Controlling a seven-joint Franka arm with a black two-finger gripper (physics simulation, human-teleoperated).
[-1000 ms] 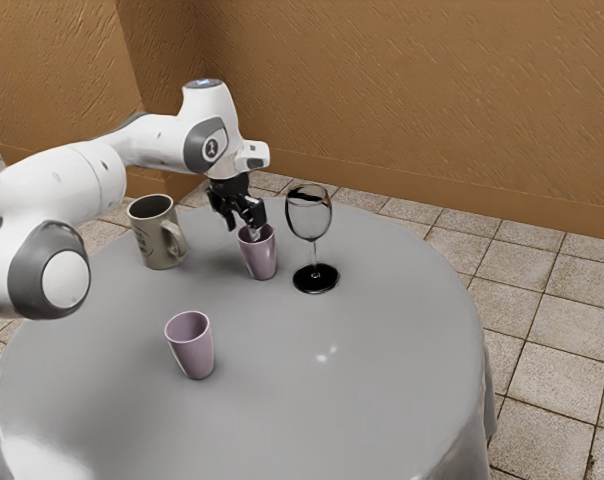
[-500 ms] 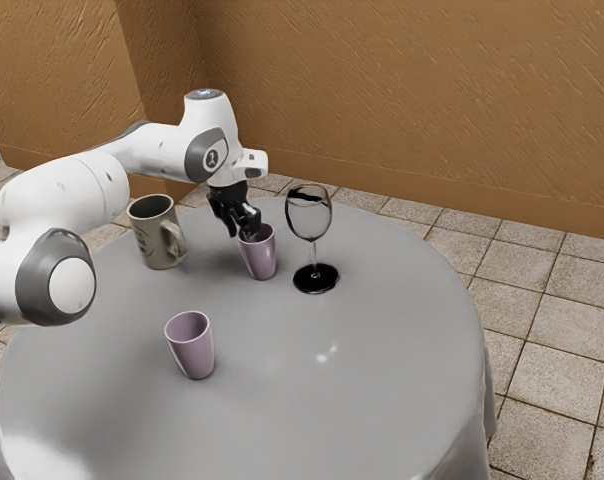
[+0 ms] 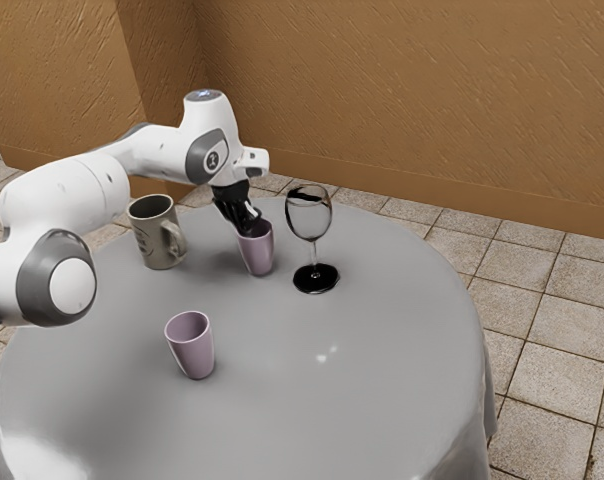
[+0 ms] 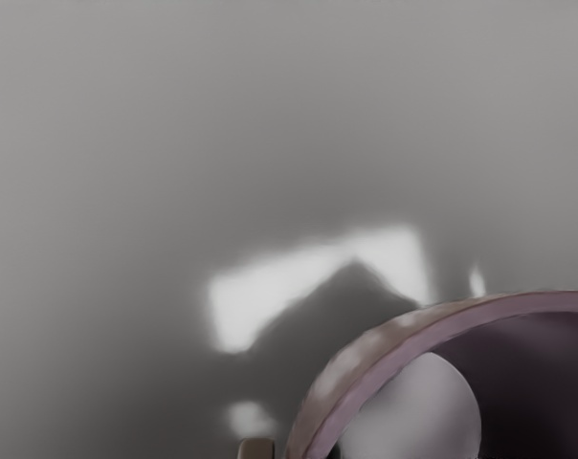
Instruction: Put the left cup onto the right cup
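Evidently the gripper (image 3: pixel 244 222) hangs at the rim of the far purple cup (image 3: pixel 258 252), upper middle of the frame, which stands upright on the table (image 3: pixel 382 350) between the mug (image 3: pixel 155 232) and the wine glass (image 3: pixel 309 235). Whether it has closed on that rim I cannot tell. Taking it from above would, I'd guess, leave its base free to settle onto the near purple cup (image 3: pixel 190 343), lower left.

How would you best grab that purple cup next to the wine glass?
By its rim, from above: the purple cup stands upright, mouth open, so its wall can be pinched. The gripper hangs over the rim's side away from the wine glass.
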